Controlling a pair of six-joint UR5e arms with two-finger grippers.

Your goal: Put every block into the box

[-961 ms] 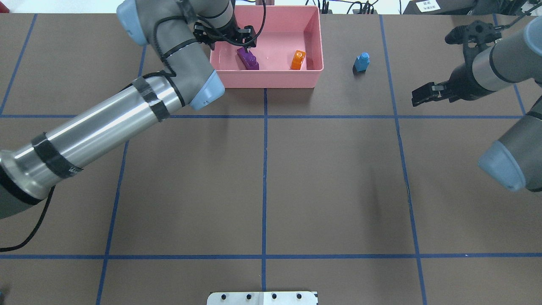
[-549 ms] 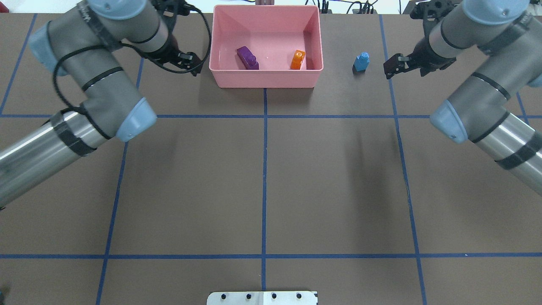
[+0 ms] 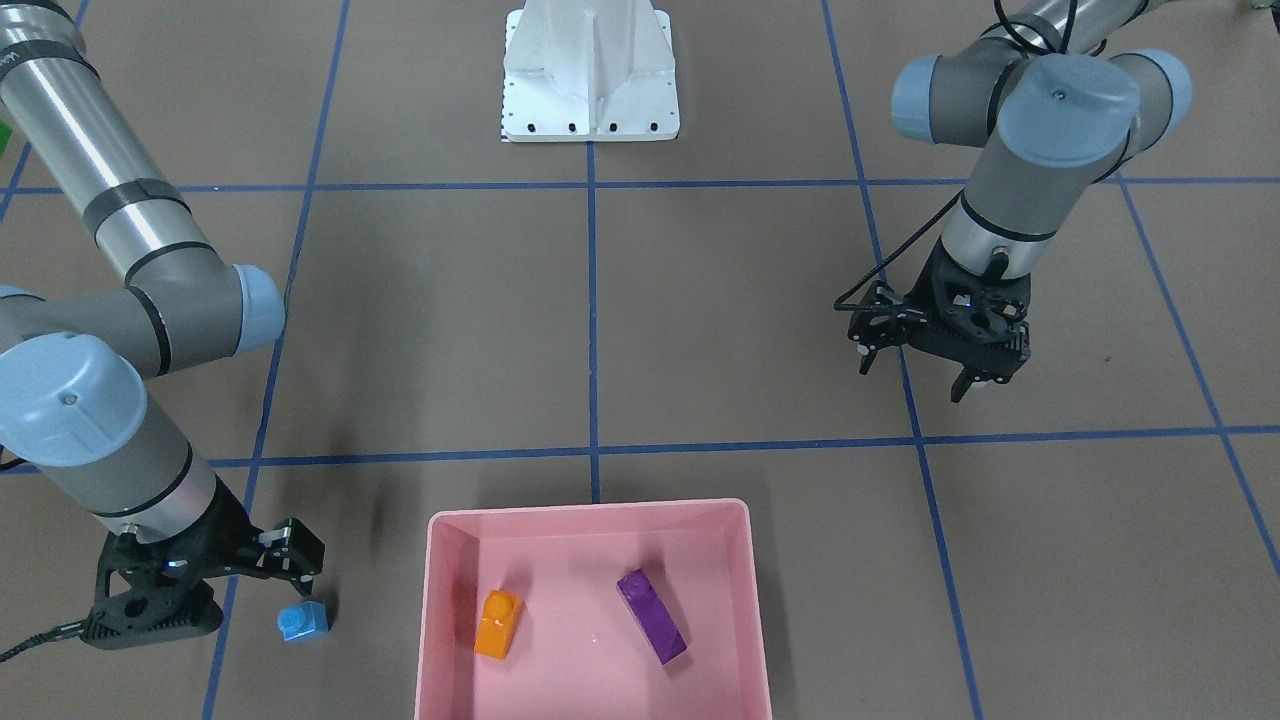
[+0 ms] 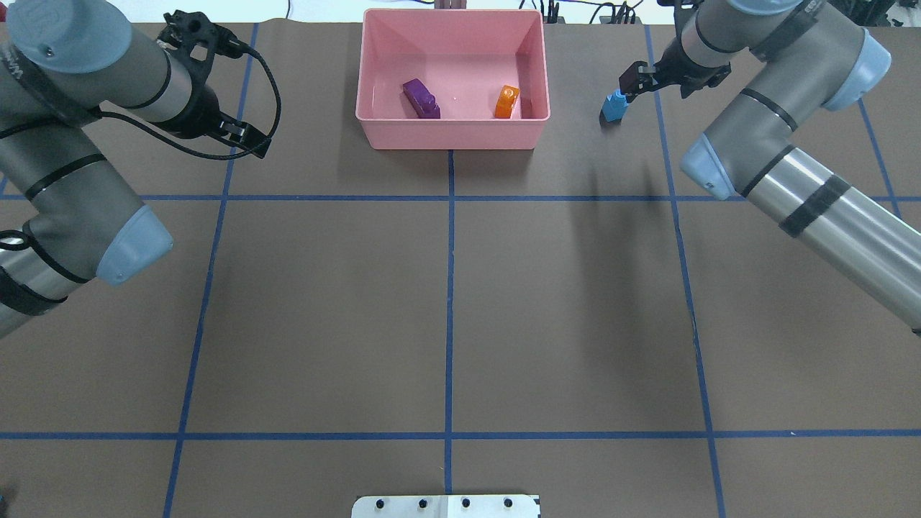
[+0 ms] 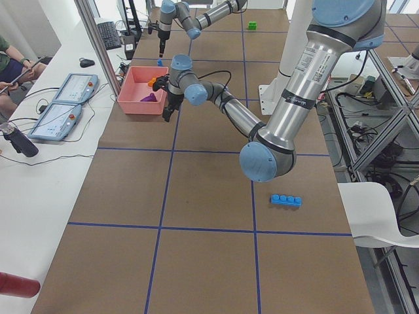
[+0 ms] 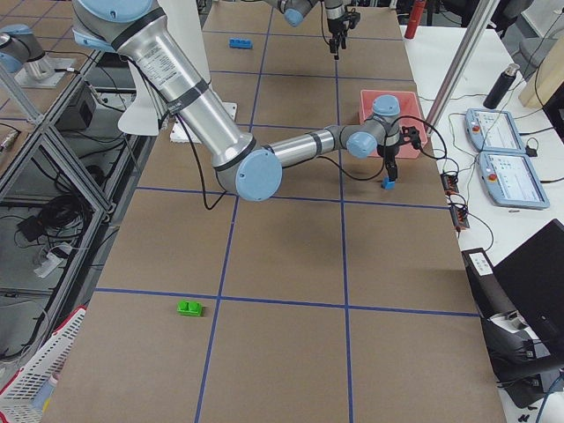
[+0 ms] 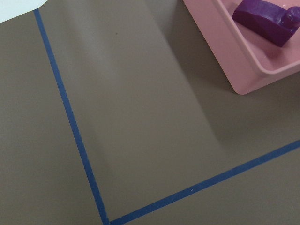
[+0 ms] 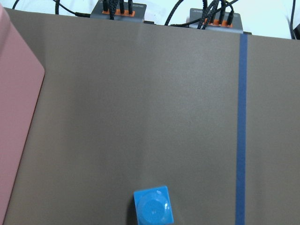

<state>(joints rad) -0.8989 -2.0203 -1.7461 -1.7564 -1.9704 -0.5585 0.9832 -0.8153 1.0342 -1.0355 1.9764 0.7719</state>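
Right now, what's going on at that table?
The orange block and purple block lie in the pink box. The right gripper hovers close over the small blue cube on the table beside the box. The left gripper is open and empty, away from the box. The long blue block and green block lie far out on the table.

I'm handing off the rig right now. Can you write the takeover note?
Left gripper: open, empty, clear of the box.
Right gripper: open, low by the blue cube, not gripping it.
Done: purple block and orange block are in the box.
To do: blue cube beside the box; long blue block and green block far off toward opposite table ends.
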